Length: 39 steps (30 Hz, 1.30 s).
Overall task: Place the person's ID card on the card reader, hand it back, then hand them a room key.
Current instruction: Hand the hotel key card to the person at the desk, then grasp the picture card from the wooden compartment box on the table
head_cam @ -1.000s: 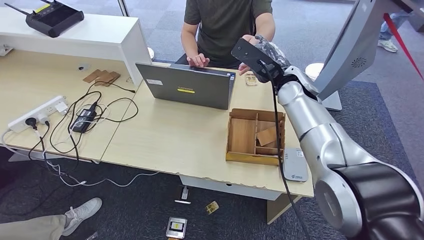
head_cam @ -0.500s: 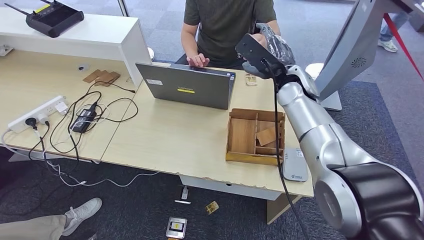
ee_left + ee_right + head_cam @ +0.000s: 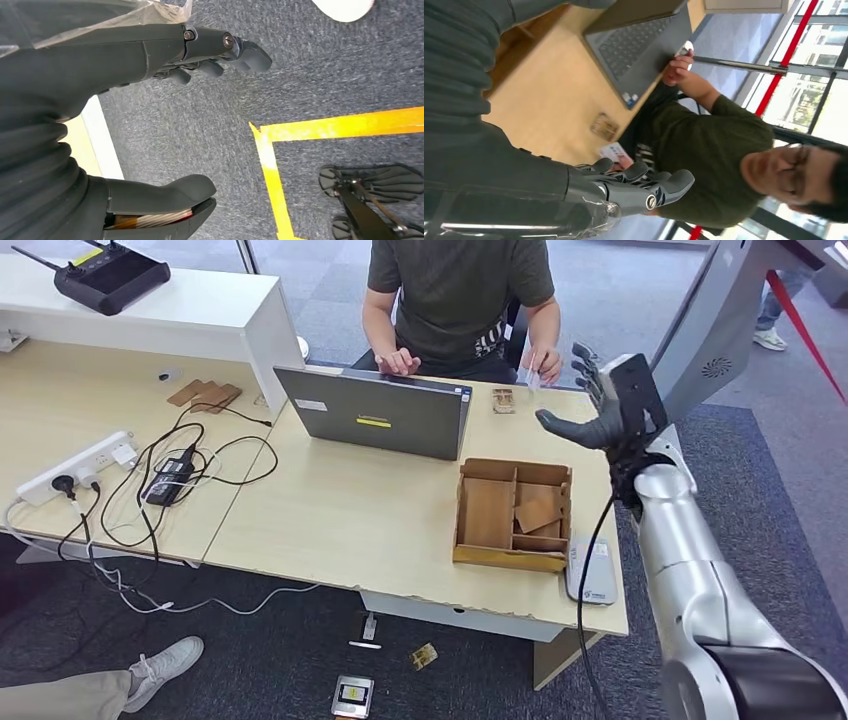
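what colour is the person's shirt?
Dark olive green shirt, clearest in the head view; the right wrist view shows it too.

No wording but "Lenovo" on the laptop lid can be made out. The laptop [image 3: 378, 412] lid carries a small yellow label and a white sticker, and the person's dark shirt [image 3: 704, 150] has white print, all too small to read.
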Each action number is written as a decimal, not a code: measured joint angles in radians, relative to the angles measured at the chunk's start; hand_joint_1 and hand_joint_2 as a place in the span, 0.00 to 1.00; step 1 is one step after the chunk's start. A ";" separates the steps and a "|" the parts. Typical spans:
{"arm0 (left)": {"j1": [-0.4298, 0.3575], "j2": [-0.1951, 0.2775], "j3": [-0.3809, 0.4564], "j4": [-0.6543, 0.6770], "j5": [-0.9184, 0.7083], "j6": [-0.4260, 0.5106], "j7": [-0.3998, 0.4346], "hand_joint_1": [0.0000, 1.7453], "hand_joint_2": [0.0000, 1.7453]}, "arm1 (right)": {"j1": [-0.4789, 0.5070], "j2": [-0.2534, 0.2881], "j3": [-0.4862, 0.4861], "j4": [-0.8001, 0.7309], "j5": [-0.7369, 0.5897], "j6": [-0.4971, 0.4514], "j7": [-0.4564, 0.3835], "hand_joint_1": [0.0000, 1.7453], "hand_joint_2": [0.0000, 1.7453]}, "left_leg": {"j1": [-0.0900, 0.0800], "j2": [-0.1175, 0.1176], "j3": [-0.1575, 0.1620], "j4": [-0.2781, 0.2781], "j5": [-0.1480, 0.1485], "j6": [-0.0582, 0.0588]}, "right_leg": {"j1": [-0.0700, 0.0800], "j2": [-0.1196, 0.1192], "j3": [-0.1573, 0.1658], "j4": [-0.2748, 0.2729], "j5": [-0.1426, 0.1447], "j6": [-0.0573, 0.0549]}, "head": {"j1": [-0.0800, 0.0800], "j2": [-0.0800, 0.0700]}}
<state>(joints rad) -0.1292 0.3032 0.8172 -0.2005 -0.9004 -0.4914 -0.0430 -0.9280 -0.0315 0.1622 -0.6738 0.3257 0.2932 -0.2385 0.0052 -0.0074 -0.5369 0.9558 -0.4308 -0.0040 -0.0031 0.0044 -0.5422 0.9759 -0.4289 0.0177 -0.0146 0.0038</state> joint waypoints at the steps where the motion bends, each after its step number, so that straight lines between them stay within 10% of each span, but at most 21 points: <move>1: 0.002 0.002 0.003 0.000 0.001 0.003 0.000 0.00 1.00 | 0.046 -0.022 -0.013 -0.052 -0.056 0.033 0.035 0.00 1.00 | 0.000 0.000 0.000 0.000 0.000 0.000 | 0.000 0.000 0.000 0.000 0.000 0.000 | 0.000 0.000; 7: 0.004 0.014 0.027 0.001 0.031 0.022 0.030 0.00 1.00 | 0.311 -0.136 -0.079 -0.363 -0.137 0.078 0.180 0.00 1.00 | 0.000 0.000 0.001 0.000 -0.002 0.000 | 0.000 0.001 0.000 -0.001 0.000 0.000 | 0.000 0.000; 18: -0.001 0.022 0.078 0.001 0.059 0.048 0.060 0.00 1.00 | 0.653 -0.261 -0.094 -0.914 0.236 0.081 0.296 0.00 1.00 | 0.000 0.002 0.001 -0.001 -0.002 -0.001 | 0.000 0.002 0.000 0.000 -0.001 -0.001 | 0.000 0.000; 39: -0.030 0.046 0.089 0.001 -0.042 0.012 -0.129 0.00 1.00 | 0.712 -0.315 0.096 -1.241 0.644 0.005 0.162 0.00 1.00 | 0.001 0.002 0.000 -0.001 -0.002 -0.001 | 0.001 0.002 0.000 0.001 -0.001 -0.001 | 0.000 0.000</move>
<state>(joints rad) -0.1591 0.3489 0.9063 -0.1999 -0.9423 -0.4798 -0.1719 -0.2160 -0.3466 0.2582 -1.9147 0.9701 0.2979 -0.0767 0.0058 -0.0055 -0.5372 0.9548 -0.4326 -0.0054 -0.0025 0.0060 -0.5417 0.9769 -0.4302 0.0166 -0.0147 0.0038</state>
